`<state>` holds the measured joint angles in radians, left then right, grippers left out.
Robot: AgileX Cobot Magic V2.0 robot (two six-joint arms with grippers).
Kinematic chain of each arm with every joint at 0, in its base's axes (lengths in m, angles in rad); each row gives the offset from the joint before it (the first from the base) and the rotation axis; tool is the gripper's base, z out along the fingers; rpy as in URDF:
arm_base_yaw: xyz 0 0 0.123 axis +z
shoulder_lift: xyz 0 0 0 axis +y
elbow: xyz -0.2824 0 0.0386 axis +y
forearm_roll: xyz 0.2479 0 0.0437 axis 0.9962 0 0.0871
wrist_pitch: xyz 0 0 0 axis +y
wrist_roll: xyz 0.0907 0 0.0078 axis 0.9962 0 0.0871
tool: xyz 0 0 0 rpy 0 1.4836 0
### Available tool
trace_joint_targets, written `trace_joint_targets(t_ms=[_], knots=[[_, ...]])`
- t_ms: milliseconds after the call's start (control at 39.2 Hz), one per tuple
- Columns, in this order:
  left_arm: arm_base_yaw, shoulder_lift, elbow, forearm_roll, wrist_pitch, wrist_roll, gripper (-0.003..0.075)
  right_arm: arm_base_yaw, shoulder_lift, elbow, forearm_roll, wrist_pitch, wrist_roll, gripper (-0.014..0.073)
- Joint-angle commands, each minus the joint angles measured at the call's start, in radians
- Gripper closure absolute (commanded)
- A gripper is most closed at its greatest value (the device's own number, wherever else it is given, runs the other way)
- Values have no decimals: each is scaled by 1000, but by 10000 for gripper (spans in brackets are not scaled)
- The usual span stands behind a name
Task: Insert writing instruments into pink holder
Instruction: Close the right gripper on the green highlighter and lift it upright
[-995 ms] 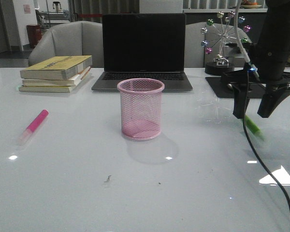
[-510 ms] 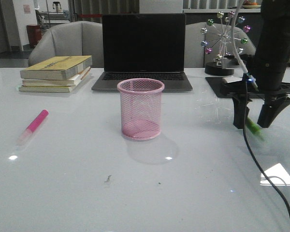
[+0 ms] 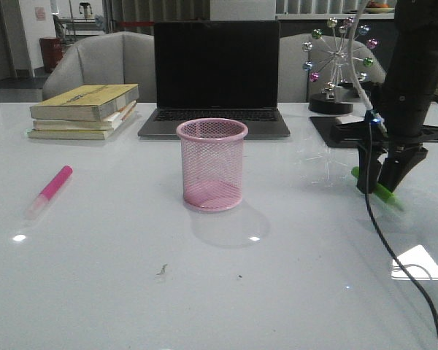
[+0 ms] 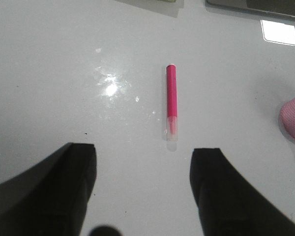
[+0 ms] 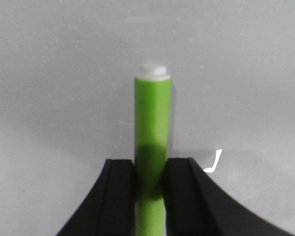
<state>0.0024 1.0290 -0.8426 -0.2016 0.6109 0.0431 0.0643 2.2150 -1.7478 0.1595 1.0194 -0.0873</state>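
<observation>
Where a second ago the right gripper (image 3: 383, 181) hung open above the green marker (image 3: 377, 189), it has now dropped to the table (image 3: 204, 277) and pinched in on it, so the first pick looks made and the lift toward the holder (image 3: 212, 164) is probably next. That holder stands upright in the middle of the table in front of the laptop (image 3: 216, 76), with nothing visible through its mesh, well apart from both markers. In the right wrist view the jaws sit narrow, pads pressed against both sides of the green barrel (image 5: 152, 132), whose whitish end sticks out past the fingertips; the marker still seems to lie low on the surface rather than raised. The left gripper (image 4: 142, 191) has its jaws wide apart and holds nothing, hovering over the pink marker (image 4: 171, 102), which lies flat on the table off to the left, clear cap end nearest the fingers
</observation>
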Motion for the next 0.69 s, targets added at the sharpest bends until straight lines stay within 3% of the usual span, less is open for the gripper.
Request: trace_joint_targets(t_ms=[0, 485, 664], knots=[[1, -12, -37, -15, -58, -1, 243, 10, -116, -23, 73, -88, -14, 566], [1, -12, -37, -13, -58, -1, 243, 134, -416, -13, 93, -373, -104, 566], [1, -12, -37, -13, -58, -1, 243, 215, -487, 102, 95, -560, -161, 566]])
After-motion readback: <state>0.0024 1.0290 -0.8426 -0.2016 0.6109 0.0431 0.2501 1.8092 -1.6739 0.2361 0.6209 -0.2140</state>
